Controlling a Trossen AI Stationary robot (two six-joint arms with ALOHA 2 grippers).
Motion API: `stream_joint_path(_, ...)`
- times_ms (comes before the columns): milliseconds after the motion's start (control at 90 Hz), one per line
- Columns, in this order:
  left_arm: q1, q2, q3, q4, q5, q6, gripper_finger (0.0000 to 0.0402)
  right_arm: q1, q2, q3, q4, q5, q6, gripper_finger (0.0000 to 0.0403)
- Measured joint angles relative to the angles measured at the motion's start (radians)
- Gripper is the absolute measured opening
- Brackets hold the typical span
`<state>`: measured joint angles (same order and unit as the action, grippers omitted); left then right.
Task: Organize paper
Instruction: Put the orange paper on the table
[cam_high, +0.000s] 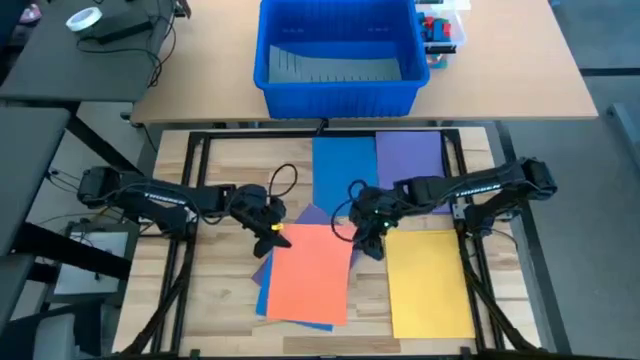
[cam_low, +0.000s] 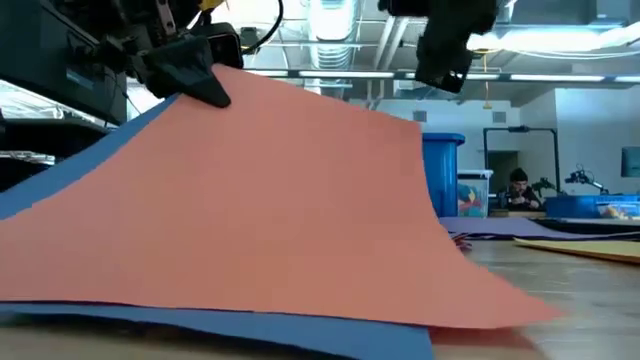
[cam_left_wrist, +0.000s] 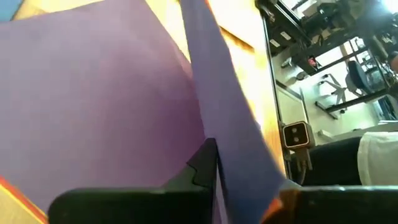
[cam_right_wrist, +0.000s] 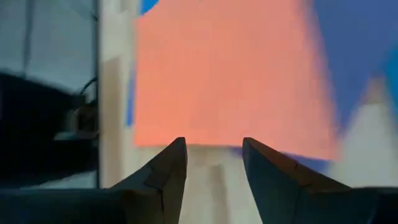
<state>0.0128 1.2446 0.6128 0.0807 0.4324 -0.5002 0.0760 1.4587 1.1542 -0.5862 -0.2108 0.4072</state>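
Left gripper (cam_high: 272, 231) pinches the orange sheet (cam_high: 310, 270) corner, lifting it to square the stack; your right gripper (cam_high: 372, 240) hovers, fingers parted, empty.

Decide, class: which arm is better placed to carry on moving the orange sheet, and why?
Probably the left. The left gripper is at the orange sheet's far left corner, which is lifted off the table in the low view, seemingly pinched with the blue sheet. The right gripper is open beside the orange sheet, holding nothing.
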Motion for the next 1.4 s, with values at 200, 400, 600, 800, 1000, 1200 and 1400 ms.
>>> stream_joint_path(200,0.0,0.0,0.0,0.0,0.017,0.022,0.0,-0.07,-0.004,0.0,-0.089,0.053,-0.077,0.015)
stream_joint_path(400,0.0,0.0,0.0,0.036,0.02,0.022,0.0,-0.097,0.058,0.0,-0.097,0.055,-0.143,0.015)
stream_joint_path(600,0.0,0.0,0.0,0.044,0.02,0.021,0.0,-0.078,0.085,0.0,-0.04,-0.034,-0.12,0.015)
stream_joint_path(800,0.001,0.0,0.0,0.033,0.02,0.02,0.0,-0.036,0.049,0.004,-0.05,-0.053,-0.034,0.0142)
stream_joint_path(1000,0.026,0.0,0.0,0.032,0.02,0.018,0.0,0.022,0.049,0.014,0.013,-0.053,-0.023,0.0139)
stream_joint_path(1200,0.043,0.0,0.0,0.031,0.02,0.015,0.0,0.071,0.053,0.015,0.07,-0.054,0.041,0.0139)
stream_joint_path(1400,0.043,0.0,0.0,0.044,0.02,0.016,0.0,0.088,0.08,0.017,0.135,-0.025,0.057,0.0139)
